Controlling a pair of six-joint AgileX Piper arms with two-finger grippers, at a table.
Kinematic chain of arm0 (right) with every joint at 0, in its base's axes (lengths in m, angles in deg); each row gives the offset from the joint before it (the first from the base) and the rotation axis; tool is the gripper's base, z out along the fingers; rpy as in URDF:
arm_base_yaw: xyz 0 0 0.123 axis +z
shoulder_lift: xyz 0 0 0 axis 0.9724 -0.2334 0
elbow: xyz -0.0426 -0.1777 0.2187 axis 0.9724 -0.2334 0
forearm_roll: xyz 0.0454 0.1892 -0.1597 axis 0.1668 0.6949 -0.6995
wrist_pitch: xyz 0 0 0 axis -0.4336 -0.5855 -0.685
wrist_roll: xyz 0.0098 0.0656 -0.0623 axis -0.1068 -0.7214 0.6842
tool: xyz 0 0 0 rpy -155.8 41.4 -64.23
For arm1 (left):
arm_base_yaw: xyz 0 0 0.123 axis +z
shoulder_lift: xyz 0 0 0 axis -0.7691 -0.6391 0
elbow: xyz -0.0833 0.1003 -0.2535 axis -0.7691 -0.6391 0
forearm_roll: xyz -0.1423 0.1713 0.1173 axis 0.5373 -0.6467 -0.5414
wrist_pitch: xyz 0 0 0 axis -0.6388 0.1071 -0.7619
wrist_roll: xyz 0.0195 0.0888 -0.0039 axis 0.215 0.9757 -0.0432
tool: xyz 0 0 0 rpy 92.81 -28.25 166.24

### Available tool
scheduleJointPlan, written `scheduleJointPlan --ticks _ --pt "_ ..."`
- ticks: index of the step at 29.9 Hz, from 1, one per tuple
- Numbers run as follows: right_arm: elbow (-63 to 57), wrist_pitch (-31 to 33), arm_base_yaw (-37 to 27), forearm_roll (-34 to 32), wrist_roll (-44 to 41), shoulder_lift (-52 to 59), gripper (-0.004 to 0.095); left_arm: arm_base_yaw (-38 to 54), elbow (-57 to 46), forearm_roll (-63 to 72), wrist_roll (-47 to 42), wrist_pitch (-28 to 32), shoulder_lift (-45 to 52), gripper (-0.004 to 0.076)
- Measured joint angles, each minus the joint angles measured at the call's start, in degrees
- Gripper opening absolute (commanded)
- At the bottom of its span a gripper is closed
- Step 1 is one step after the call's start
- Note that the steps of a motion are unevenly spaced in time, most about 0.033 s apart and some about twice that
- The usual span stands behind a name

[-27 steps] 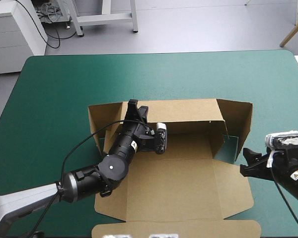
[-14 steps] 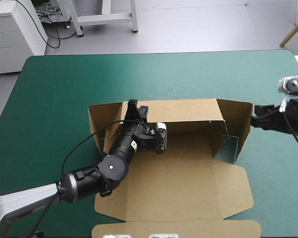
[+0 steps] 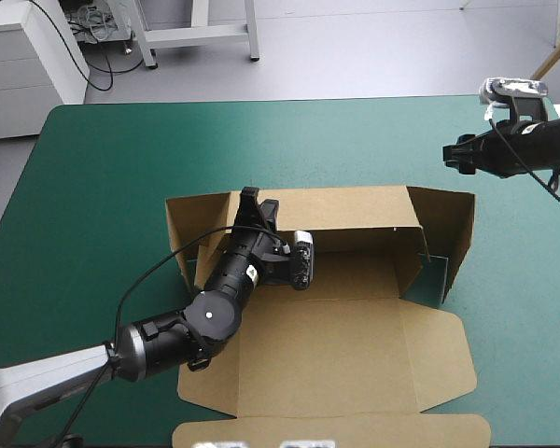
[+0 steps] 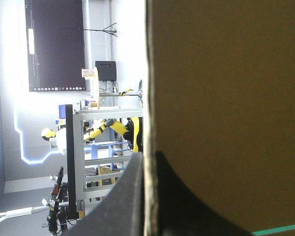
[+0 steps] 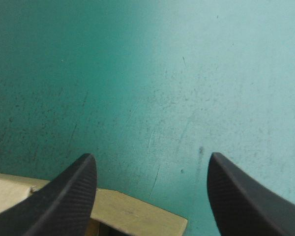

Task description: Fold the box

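**Left claw clamped on the far wall, right claw open above the cover**

We see the cut brown cardboard box (image 3: 327, 355) lying in the middle of the teal-green table cover (image 3: 103, 168). It is partly formed: the far wall and the right-hand wall stand raised, and the wide lid panel lies flat toward the table's near edge.

The left gripper (image 3: 258, 202) sits at the left end of the far wall. In its wrist view the black fin-shaped fingers (image 4: 128, 196) are all but closed, pinching the board's edge between them.

The right gripper (image 3: 453, 155) hangs over the cover beyond the box's far right corner, apart from the board. Its jaws stand wide apart, and we see bare cover between them.
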Motion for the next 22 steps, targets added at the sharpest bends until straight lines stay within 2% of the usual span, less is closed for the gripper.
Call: scheduleJointPlan --ticks 8,16,22 --pt "-0.1 4.4 0.0 0.1 0.0 -6.0 0.0590 0.0 -0.1 -0.1 0.0 0.0 0.0 -0.0010" --pt "-4.3 8.7 0.0 0.0 2.0 -6.0 0.0589 0.0 -0.1 -0.1 0.0 0.0 0.0 -0.0010" --pt "-9.6 9.3 0.0 0.0 2.8 -2.7 0.0590 0.0 -0.1 -0.1 -0.9 0.0 0.0 -0.0010"
